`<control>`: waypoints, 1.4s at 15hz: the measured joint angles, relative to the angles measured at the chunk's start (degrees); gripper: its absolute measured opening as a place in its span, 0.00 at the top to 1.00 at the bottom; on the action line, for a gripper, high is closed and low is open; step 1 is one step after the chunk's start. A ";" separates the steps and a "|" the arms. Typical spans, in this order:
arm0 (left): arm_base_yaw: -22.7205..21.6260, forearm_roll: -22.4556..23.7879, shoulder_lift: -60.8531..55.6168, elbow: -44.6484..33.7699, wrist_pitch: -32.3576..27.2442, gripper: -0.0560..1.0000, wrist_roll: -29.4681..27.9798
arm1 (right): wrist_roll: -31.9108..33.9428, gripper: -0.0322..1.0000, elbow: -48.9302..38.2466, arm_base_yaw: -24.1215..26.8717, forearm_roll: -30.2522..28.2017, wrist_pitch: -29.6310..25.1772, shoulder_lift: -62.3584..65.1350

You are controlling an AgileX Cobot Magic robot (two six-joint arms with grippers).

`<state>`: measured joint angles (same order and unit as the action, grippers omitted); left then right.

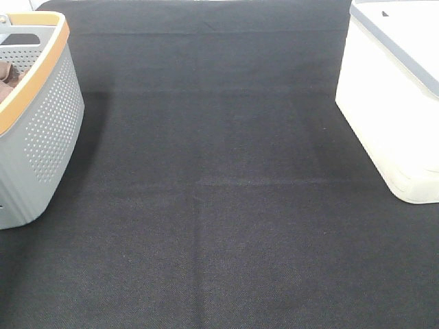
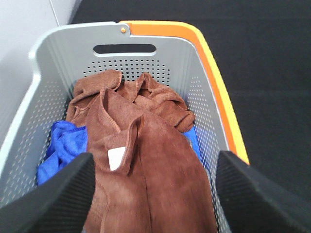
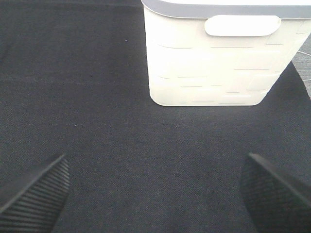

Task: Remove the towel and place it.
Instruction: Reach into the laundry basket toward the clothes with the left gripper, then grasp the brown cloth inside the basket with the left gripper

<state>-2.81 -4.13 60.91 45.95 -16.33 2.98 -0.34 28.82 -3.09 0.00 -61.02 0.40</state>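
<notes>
Looks like a robot test bench staged as a laundry corner. Flat counter [image 1: 219, 205] wrapped in plain black woven cloth. Below the left pincer [image 2: 154, 160], a grey perforated plastic basket with an orange rim [image 2: 204, 97], holding a crumpled rust-brown terry towel [image 2: 146, 170] and a blue cloth [image 2: 60, 145]. Ahead of the right pincer [image 3: 156, 158], a white moulded plastic bin [image 3: 209, 73].

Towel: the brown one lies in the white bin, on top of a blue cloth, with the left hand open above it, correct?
No. The left wrist view shows the towel in the grey basket, not the white bin. It does lie on a blue cloth, left hand open above it.
</notes>
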 joint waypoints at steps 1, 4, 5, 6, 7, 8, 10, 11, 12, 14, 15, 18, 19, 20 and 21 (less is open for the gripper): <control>-0.06 0.00 4.76 3.15 0.00 0.31 -0.06 | 0.00 0.10 0.00 0.00 0.00 0.00 0.00; -0.06 0.52 20.40 16.90 -4.87 0.31 -1.32 | 0.00 0.10 0.00 0.00 0.00 0.00 0.00; -0.06 0.92 24.24 21.14 -7.96 0.31 -1.38 | 0.00 0.10 0.00 0.00 0.00 0.00 0.00; -0.06 1.72 27.90 26.13 -11.40 0.31 -1.38 | 0.00 0.10 0.00 0.00 0.00 0.00 0.00; -0.06 2.52 31.74 30.71 -15.13 0.31 -1.38 | 0.00 0.10 0.00 0.00 0.00 0.00 0.00; -0.06 3.09 35.35 35.87 -19.54 0.31 -1.49 | 0.00 0.10 0.00 0.00 0.00 0.00 0.00; -0.06 3.44 41.37 44.63 -26.70 0.31 -1.49 | 0.00 0.10 0.00 0.00 0.00 0.00 0.00; -0.06 3.67 44.46 48.24 -29.68 0.31 -1.55 | 0.00 0.10 0.00 0.00 0.00 0.00 0.00; -0.06 4.13 48.53 53.06 -34.95 0.31 -1.55 | 0.00 0.10 0.00 0.00 0.00 0.00 0.00; -0.06 4.70 50.94 55.46 -38.73 0.31 -1.55 | 0.00 0.10 0.00 0.00 0.00 0.00 0.00; -0.06 4.98 53.23 57.47 -41.42 0.31 -1.55 | 0.00 0.10 0.00 0.00 0.00 0.00 0.00; -0.06 5.67 57.81 58.67 -43.54 0.31 -1.55 | 0.00 0.10 0.00 0.00 0.00 0.00 0.00; -0.06 6.42 58.90 58.73 -43.66 0.31 -1.55 | 0.00 0.10 0.00 0.00 0.00 0.00 0.00; -0.06 7.10 59.76 58.73 -43.66 0.31 -1.55 | 0.00 0.10 0.00 0.00 0.00 0.00 0.00; -0.06 7.68 60.50 58.73 -43.66 0.31 -1.60 | 0.00 0.10 0.00 0.00 0.00 0.00 0.00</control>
<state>-2.86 3.55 121.41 104.68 -59.99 1.38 -0.34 28.82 -3.09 0.00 -61.02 0.40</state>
